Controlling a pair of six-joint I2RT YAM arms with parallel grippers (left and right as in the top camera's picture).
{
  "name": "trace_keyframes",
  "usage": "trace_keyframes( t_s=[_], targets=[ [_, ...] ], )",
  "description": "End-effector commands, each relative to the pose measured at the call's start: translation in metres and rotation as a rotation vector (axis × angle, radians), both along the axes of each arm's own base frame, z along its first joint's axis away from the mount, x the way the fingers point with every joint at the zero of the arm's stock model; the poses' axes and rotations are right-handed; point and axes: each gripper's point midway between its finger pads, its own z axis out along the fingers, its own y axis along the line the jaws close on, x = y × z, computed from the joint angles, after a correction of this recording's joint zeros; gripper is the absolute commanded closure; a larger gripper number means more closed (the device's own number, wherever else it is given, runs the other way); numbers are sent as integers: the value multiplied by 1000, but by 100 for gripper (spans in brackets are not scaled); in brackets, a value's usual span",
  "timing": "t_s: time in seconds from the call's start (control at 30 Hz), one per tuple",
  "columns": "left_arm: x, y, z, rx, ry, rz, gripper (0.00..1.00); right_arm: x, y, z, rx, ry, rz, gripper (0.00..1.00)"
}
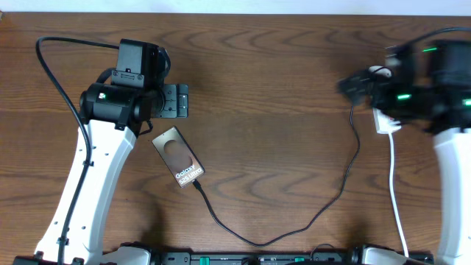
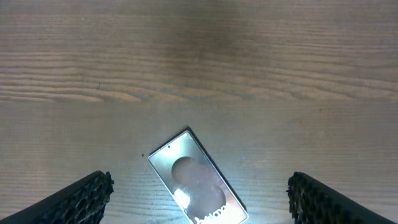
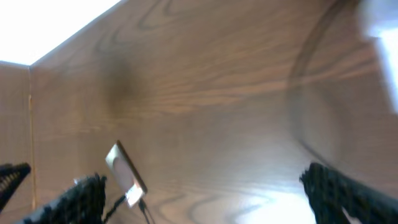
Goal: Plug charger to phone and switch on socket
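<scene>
The phone (image 1: 180,157) lies flat and slanted on the wooden table, lettering toward the front. The charger cable (image 1: 324,210) loops along the front from the socket side, and its tip (image 1: 197,184) meets the phone's near end. The socket (image 1: 384,121) is a white strip mostly hidden under my right arm. My left gripper (image 1: 179,101) is open and empty, just behind the phone. In the left wrist view (image 2: 199,182) its fingers spread wide over the phone (image 2: 193,177). My right gripper (image 1: 353,85) is blurred, open (image 3: 204,177) and empty, left of the socket.
A white cord (image 1: 397,199) runs from the socket to the front edge at the right. The phone (image 3: 124,171) and cable tip (image 3: 142,205) show small and far off in the right wrist view. A blurred white shape (image 3: 380,22) sits at its top right.
</scene>
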Motion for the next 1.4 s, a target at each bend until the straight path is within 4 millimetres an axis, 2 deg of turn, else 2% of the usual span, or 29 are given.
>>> trace_keyframes(
  t_s=[0.0, 0.13, 0.2, 0.27, 0.4, 0.57, 0.67, 0.77, 0.93, 1.2, 1.37],
  targets=[
    [2, 2, 6, 15, -20, -4, 7, 11, -55, 28, -63, -91, -22, 1],
    [2, 2, 6, 15, -20, -4, 7, 25, -112, 20, -86, -54, -100, 1],
    [2, 2, 6, 15, -20, -4, 7, 33, -134, 8, -83, -15, -116, 1],
    [2, 2, 6, 15, -20, -4, 7, 45, -150, -13, -72, 28, -89, 1],
    [2, 2, 6, 15, -20, -4, 7, 66, -162, -63, -49, 106, 1, 1],
    [2, 2, 6, 15, -20, -4, 7, 77, -162, -127, -12, 199, 91, 1],
    [2, 2, 6, 15, -20, -4, 7, 79, -162, -157, 12, 246, 126, 1],
    [2, 2, 6, 15, -21, -4, 7, 80, -161, -179, 25, 270, 159, 1],
    [2, 2, 6, 15, -21, -4, 7, 85, -161, -190, -5, 237, 221, 1],
    [2, 2, 6, 15, -20, -4, 7, 107, -164, -195, -77, 149, 258, 1],
    [2, 2, 6, 15, -20, -4, 7, 116, -156, -196, -83, 136, 261, 1]
  ],
)
